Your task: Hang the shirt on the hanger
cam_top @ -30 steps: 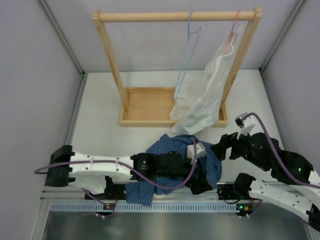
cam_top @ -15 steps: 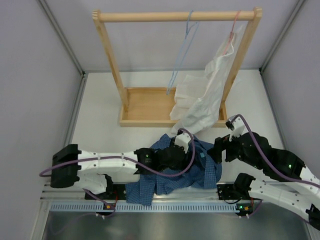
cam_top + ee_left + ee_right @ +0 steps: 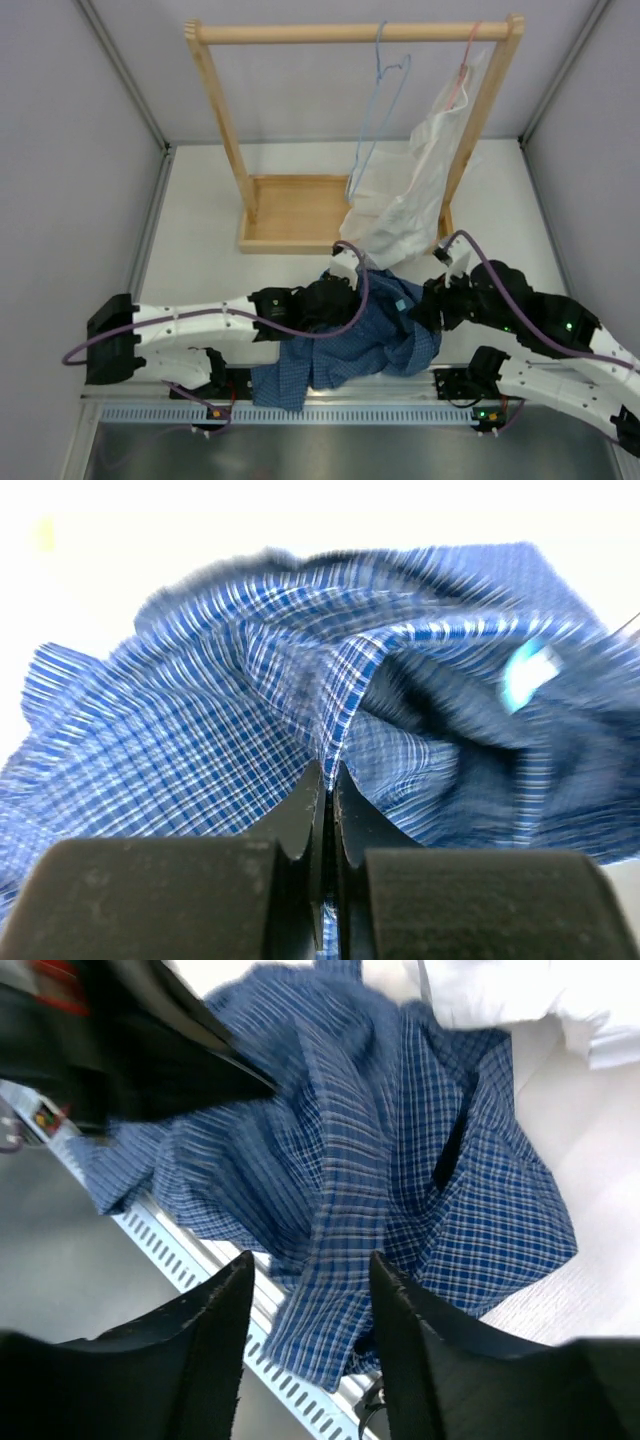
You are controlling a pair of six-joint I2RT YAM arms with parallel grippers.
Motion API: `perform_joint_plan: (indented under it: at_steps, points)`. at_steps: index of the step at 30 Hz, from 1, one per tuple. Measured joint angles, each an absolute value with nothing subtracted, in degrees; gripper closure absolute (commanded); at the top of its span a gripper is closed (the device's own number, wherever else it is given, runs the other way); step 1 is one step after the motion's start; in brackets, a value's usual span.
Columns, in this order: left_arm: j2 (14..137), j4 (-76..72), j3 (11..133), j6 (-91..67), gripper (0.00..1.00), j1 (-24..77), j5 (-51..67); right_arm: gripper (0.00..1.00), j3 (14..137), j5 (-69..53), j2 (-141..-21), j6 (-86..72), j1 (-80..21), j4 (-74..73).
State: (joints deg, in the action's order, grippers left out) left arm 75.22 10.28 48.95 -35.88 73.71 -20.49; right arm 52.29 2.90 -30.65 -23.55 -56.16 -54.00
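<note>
The dark blue checked shirt (image 3: 360,340) lies crumpled at the table's near edge, between the two arms. My left gripper (image 3: 345,287) sits at its far edge, shut on a raised fold of the shirt (image 3: 250,700); the left gripper (image 3: 328,772) has cloth pinched between its jaws. At the shirt's right side my right gripper (image 3: 425,305) stands open. In the right wrist view the right gripper (image 3: 311,1257) has its jaws either side of a hanging strip of shirt (image 3: 400,1140), not pinching it. The light blue hanger (image 3: 375,110) hangs from the wooden rail, away from both grippers.
A wooden rack (image 3: 350,32) with a tray base (image 3: 290,210) stands at the back. A white shirt (image 3: 410,200) hangs on a pink hanger (image 3: 465,60) at the rail's right end and reaches down to the blue shirt. Grey walls close in both sides.
My left gripper has moved toward the shirt's far edge and shut on a fold. My right gripper has shifted left to the shirt and narrowed. The blue hanger has swung slightly.
</note>
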Motion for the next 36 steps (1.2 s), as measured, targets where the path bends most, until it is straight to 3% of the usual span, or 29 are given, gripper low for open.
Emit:
perform_joint_plan:
  at_steps: [6, 18, 21, 26, 30, 36]
  points:
    - [63.5, 12.2, 49.2, -37.8, 1.0, 73.7, -24.4, 0.57, 53.1, 7.1, -43.1, -25.3, -60.3, -53.6]
    - [61.4, 21.6, 49.5, -44.7, 1.0, 73.7, -31.5, 0.61, 56.5, 23.6, -54.1, -37.4, -74.4, -56.4]
    - [58.4, 23.5, 49.5, -46.0, 1.0, 73.7, -33.6, 0.99, 55.0, 24.4, -55.0, -38.6, -74.9, -57.0]
    - [52.2, 26.1, 49.8, -46.2, 1.0, 73.8, -36.3, 1.0, 58.5, 26.6, -56.4, -36.8, -75.1, -56.6]
    - [44.7, 29.4, 56.1, -39.1, 1.0, 73.8, -38.2, 1.0, 75.5, 25.3, -59.5, -27.5, -75.2, -55.7]
    - [43.6, 26.3, 85.8, -19.9, 1.0, 73.8, -30.4, 1.0, 125.7, 16.3, -75.4, -13.8, -75.5, -53.1]
